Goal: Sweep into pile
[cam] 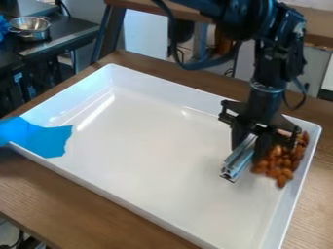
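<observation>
Mostly gathered: the brown nuts [280, 163] lie bunched at the right side of the white tray [149, 136].
The gripper [248, 150] is closed around a metal bar [238, 159], its fingers only the bar's width apart, just beside the heap. Bulk sweeping looks done; what seems left is tightening the loose edge, where a few nuts trail toward the near side.

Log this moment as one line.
gripper: holding metal bar inside tray | brown pieces: clustered beside gripper, near tray wall | blue tape: over tray rim
</observation>
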`<action>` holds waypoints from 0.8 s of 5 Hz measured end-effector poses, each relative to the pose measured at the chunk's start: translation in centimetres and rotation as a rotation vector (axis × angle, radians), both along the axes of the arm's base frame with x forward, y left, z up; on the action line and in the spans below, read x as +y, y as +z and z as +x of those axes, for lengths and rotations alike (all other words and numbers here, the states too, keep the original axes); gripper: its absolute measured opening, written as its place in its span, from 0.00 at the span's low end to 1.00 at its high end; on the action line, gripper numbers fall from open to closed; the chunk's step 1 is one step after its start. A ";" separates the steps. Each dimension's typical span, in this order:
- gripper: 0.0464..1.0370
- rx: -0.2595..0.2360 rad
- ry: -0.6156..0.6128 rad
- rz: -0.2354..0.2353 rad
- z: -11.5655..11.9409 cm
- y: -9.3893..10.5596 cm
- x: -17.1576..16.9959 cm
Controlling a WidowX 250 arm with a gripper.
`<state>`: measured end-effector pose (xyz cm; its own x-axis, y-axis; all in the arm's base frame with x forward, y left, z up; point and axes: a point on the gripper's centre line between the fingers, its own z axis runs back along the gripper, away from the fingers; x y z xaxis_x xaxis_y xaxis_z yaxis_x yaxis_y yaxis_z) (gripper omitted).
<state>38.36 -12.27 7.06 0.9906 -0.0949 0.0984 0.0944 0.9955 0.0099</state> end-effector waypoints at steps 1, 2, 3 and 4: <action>0.34 -0.006 0.091 -0.033 -0.7 2.7 3.6; 0.34 -0.001 0.226 -0.030 -1.6 4.5 9.5; 0.34 -0.039 0.321 -0.005 -3.3 4.1 13.4; 0.34 -0.041 0.389 0.004 -4.1 3.2 18.0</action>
<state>34.30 5.78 10.23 0.9479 0.2864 0.1391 -0.2906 0.9568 0.0102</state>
